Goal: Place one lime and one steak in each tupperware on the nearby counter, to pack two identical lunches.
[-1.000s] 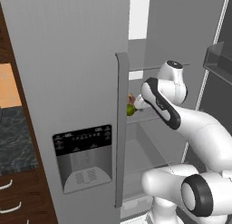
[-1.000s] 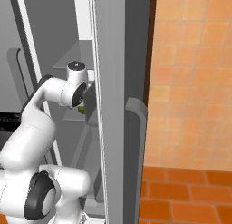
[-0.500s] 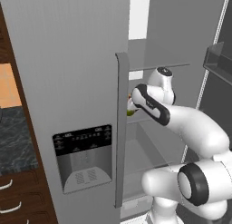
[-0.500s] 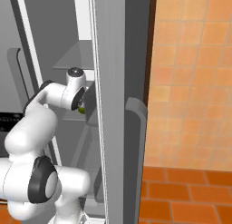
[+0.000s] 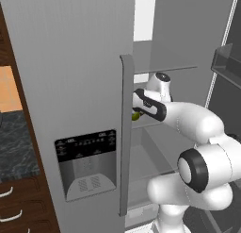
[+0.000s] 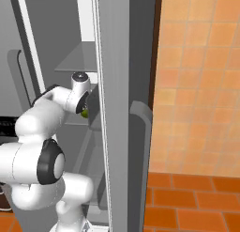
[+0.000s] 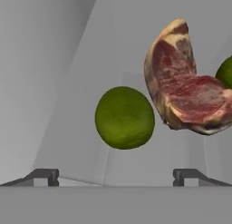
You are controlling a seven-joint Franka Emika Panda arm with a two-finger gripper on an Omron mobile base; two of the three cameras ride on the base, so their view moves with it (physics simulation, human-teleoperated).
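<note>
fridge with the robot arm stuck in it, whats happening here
The white robot arm reaches into the open grey fridge, its gripper open and holding nothing. Just ahead of the gripper on the shelf sits a round yellow-green lime, with a red-brown marbled steak beside it and a second lime behind the steak. Nothing is picked up yet.

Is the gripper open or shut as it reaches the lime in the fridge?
Open. In the hand view the gripper has its jaws standing wide apart, the lime ahead between them, ungripped, with the steak beside it.

Kitchen, open fridge, marbled counter, tiled wall
</note>
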